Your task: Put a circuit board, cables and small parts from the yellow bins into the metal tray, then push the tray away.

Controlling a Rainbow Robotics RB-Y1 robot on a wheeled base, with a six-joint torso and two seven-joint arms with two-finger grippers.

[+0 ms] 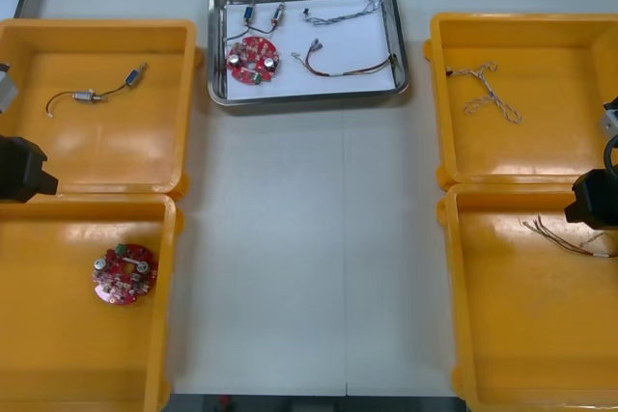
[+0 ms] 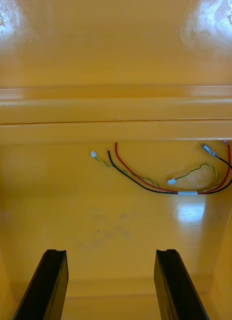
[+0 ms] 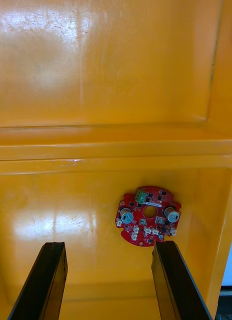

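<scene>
The metal tray [image 1: 220, 45], white inside, stands at the table's far middle. It holds a red circuit board [image 1: 253, 58], a red and yellow cable [image 1: 350, 67], a twisted cable [image 1: 344, 11] and small metal parts [image 1: 263, 15]. My left gripper [image 3: 108, 282] hangs open over the near left bin, a second circuit board [image 3: 148, 216] just beyond its fingertips. My right gripper [image 2: 111, 285] is open over the near right bin, short of a red, black and yellow cable [image 2: 171, 180]. Both arms sit at the table's sides, left [image 1: 19, 169] and right [image 1: 594, 198].
The far left yellow bin [image 1: 169, 36] holds small metal parts on a black cable [image 1: 95, 95]. A twisted blue and white cable [image 1: 489, 92] lies in the far right bin [image 1: 439, 45]. Bare table stretches between the bins in front of the tray.
</scene>
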